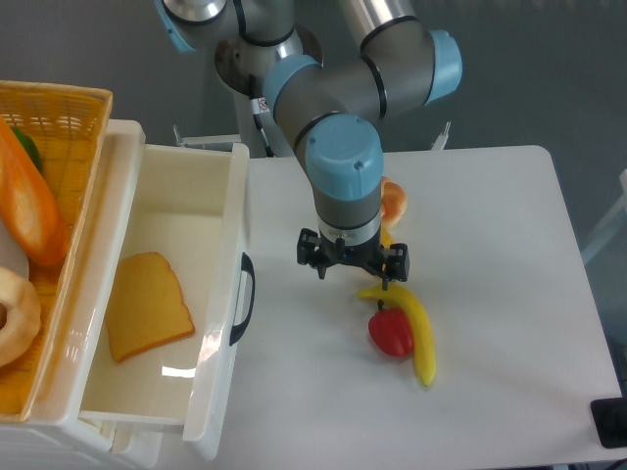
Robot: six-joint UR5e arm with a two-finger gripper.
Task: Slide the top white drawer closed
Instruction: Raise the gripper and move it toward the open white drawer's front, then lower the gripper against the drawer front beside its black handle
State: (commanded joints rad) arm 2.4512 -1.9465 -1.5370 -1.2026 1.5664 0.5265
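Hanging over the tabletop, the black two-finger gripper (351, 266) points straight down, and from this high angle I can tell that its fingers are spread wide; the wrist does not hide them. It holds nothing that I can see. Just beside it lie a yellow banana (412, 325) and a red bell pepper (392, 333), with an orange-coloured fruit (393, 201) partly behind the grey and blue arm (343, 166).

The glossy white plastic top drawer (176, 294) stands pulled well out to the left, a slice of toast (145, 305) lying in its tub, its black curved handle (243, 297) facing the gripper across a gap of bare table. So the approach seems in hand: the next move calls for bringing the fingers against the flat front near that handle and pushing leftward, squarely.

The white table (509, 245) is smooth and matte. A yellow woven basket (59, 127) sits atop the cabinet, against a grey wall.
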